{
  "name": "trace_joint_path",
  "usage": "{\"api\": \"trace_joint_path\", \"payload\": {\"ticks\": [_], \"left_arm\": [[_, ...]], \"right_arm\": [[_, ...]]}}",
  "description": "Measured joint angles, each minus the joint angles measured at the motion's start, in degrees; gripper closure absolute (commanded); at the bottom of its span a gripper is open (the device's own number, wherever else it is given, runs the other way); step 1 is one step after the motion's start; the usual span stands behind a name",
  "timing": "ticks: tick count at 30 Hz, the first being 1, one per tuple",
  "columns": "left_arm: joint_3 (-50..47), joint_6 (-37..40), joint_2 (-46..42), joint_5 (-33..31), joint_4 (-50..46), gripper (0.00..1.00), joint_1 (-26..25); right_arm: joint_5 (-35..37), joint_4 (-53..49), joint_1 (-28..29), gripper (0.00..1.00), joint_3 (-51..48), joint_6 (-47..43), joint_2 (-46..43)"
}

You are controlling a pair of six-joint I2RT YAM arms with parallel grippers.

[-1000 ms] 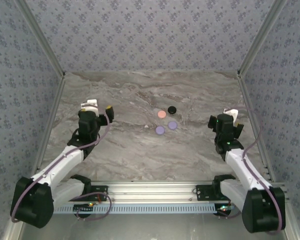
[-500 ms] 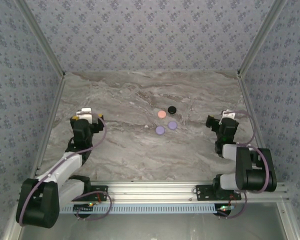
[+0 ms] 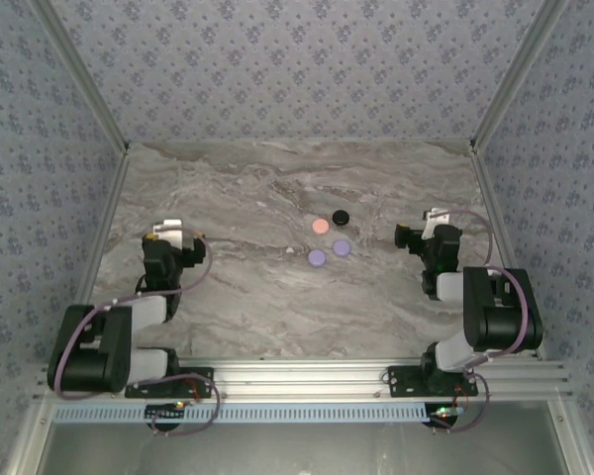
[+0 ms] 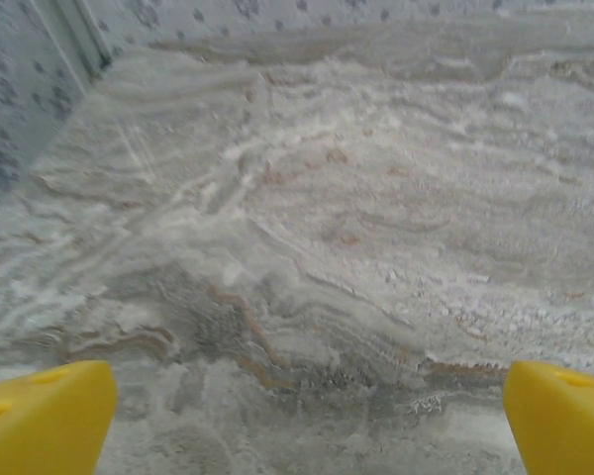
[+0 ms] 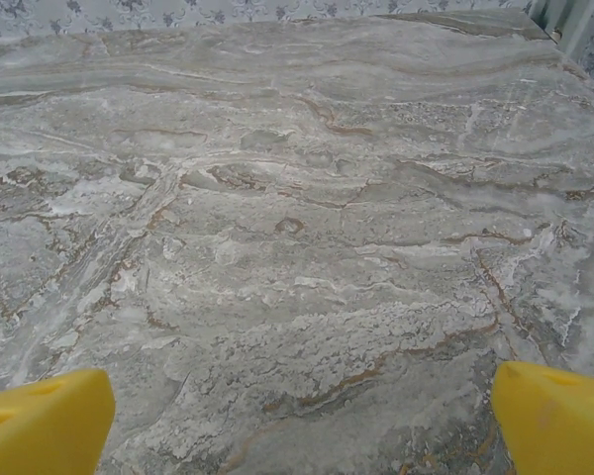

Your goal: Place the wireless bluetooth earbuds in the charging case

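Four round flat discs lie mid-table: a pink disc point(image 3: 321, 226), a black disc point(image 3: 341, 216) and two lavender discs point(image 3: 343, 247) point(image 3: 317, 258). A tiny pale speck point(image 3: 290, 249) lies just left of them; it is too small to tell whether it is an earbud. No other earbuds can be made out. My left gripper point(image 3: 170, 237) point(image 4: 307, 416) sits low at the table's left, open, with bare marble between its yellow fingertips point(image 4: 45, 416). My right gripper point(image 3: 418, 236) point(image 5: 302, 421) sits at the right, also open and holding nothing.
The marble table point(image 3: 277, 297) is walled by patterned panels on three sides, with metal posts at the corners. Both arms are folded back close to their bases on the rail point(image 3: 297, 376) at the near edge. The discs lie between the two grippers.
Both arms have folded back toward their bases. The left gripper drew left and nearer, and the right gripper shifted slightly left. The discs have not moved.
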Motion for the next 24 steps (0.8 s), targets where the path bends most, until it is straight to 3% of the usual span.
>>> {"api": "trace_joint_path", "payload": {"ticks": [4, 11, 24], "left_arm": [[3.04, -0.09, 5.53, 3.17, -0.59, 0.01, 1.03], [8.39, -3.02, 5.57, 4.33, -2.78, 0.01, 4.24], [8.39, -3.5, 5.57, 4.02, -4.44, 0.01, 3.78]], "right_arm": [[-0.02, -0.15, 0.0, 0.0, 0.0, -0.09, 0.0], [0.17, -0.37, 0.79, 0.0, 0.0, -0.81, 0.0], [0.26, -0.39, 1.03, 0.0, 0.0, -1.09, 0.0]]}}
